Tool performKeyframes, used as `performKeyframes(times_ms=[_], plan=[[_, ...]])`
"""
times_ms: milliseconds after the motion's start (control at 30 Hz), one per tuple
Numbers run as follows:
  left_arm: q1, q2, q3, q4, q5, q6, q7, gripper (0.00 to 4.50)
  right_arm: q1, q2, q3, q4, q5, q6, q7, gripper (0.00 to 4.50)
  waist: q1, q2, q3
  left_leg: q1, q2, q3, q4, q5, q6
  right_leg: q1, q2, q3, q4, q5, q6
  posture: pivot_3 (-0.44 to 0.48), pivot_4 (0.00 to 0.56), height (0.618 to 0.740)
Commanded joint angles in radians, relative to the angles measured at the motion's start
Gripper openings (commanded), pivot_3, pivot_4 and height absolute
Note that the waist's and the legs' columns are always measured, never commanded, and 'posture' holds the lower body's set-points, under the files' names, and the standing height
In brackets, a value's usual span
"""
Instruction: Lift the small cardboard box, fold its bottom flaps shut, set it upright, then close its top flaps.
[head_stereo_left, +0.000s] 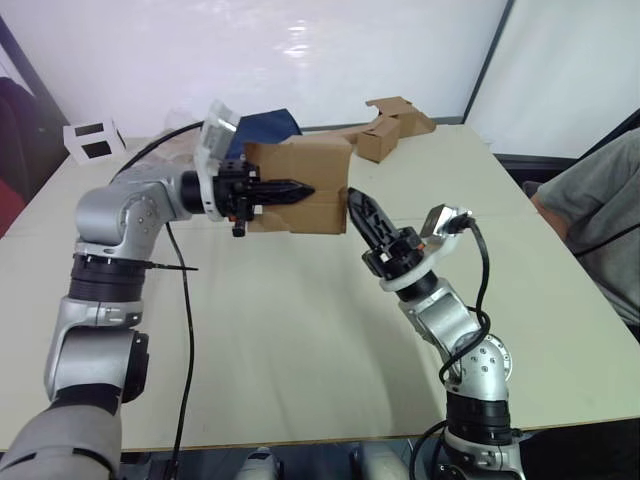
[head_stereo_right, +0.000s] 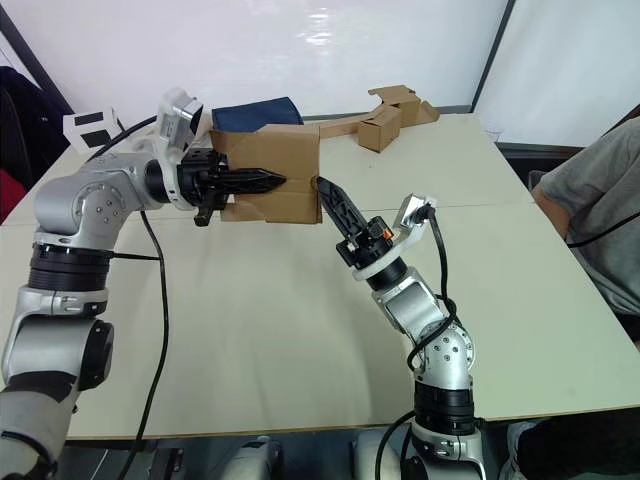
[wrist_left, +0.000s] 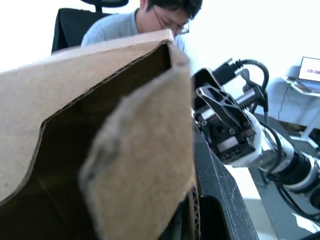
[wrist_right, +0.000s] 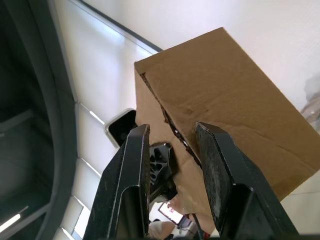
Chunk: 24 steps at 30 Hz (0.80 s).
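— Just ahead of the right gripper (head_stereo_left: 357, 203), up off the table (head_stereo_left: 300, 340): the small cardboard box (head_stereo_left: 300, 160), hanging in the air on its side.

— Held by what?

— By the left gripper (head_stereo_left: 305, 190), reaching in from the opposite side and pinched on one wall. One black finger laid flat across the outside face, the other judged to be inside.

— And the right gripper's fingers?

— Spread apart, gripping nothing. Tips right up against the edge, about halfway up, of the box end nearest them, touching or very close; hard to say which.

— Step in hand, then?

— Past the lifting, by the look of it. Probably at the folding of the bottom flaps. Seen from the left wrist, one flap (wrist_left: 145, 160) bent partway across the open end, not flat yet.

— Next move?

— Likely a push with the right fingertips against that end, flap by flap, toward the left gripper, while holding the pinch firm so as not to let the box swing. Worth keeping the push square to each hinge, for fear of crumpling a wall. After that, turning the box upright and setting it on the table below both grippers.

— Top flaps?

— Impossible to judge from here how far open. Left for last anyway.
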Motion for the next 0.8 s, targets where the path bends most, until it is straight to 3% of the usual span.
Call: performKeyframes(times_ms=[33, 800], plan=[[-0.032, -0.014, 0.022, -0.012, -0.001, -0.026, 0.022, 0.00, -0.014, 0.025, 0.081, -0.049, 0.009, 0.034, 0.006, 1.46, 0.000, 0.000, 0.000, 0.000, 0.000, 0.000, 0.000, 0.000, 0.000, 0.000, 0.000, 0.000, 0.000, 0.000, 0.000, 0.000, 0.150, 0.740], [-0.034, -0.006, 0.030, 0.004, 0.000, -0.036, 0.018, 0.00, 0.056, -0.068, 0.071, -0.081, -0.018, 0.052, 0.018, 1.46, 0.001, 0.000, 0.000, 0.000, 0.000, 0.000, 0.000, 0.000, 0.000, 0.000, 0.000, 0.000, 0.000, 0.000, 0.000, 0.000, 0.150, 0.740]])
